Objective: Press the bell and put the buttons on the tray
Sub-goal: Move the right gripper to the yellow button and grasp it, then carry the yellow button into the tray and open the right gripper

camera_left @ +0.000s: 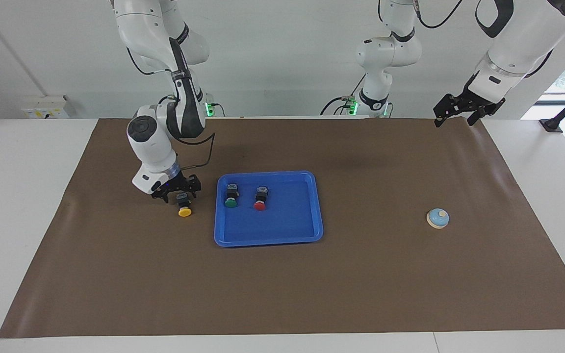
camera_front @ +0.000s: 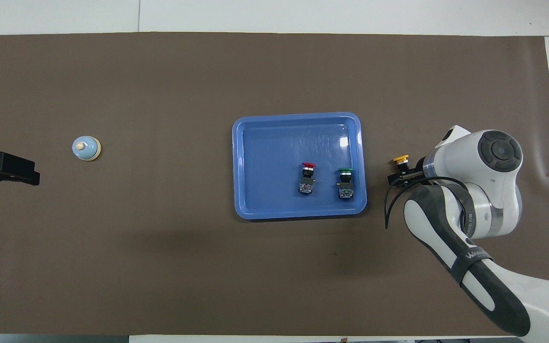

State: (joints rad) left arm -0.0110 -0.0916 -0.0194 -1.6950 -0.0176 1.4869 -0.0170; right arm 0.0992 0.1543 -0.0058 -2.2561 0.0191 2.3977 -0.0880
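Down at the right arm's end of the brown mat [camera_left: 361, 284], the right gripper [camera_left: 176, 193] hangs low with its black fingers spread wide on either side of the yellow-capped push-button switch [camera_left: 184, 206]. That switch lies on its side on the mat, its black blocky body between the jaws and its round yellow cap sticking out past the fingertips. Whether the fingers touch the body I cannot tell. From overhead the cap [camera_front: 401, 159] peeks out just ahead of the right gripper [camera_front: 405, 175], with the black fingers covering part of the rest.

Just beside those jaws, toward the left arm's end, sits the shallow bright blue plastic tray [camera_left: 270, 233] with rounded corners and a raised rim. Inside it lie the green-capped push-button switch [camera_left: 231, 197], closest to the right gripper, and the red-capped push-button switch [camera_left: 261, 198] next to it, both on their sides.

The small round bell [camera_left: 438, 218], light blue dome with a cream knob and base, stands on the mat well apart from either gripper.

The left gripper [camera_left: 456, 109] waits raised over the middle of the mat's edge at its own end, fingers spread open and empty.
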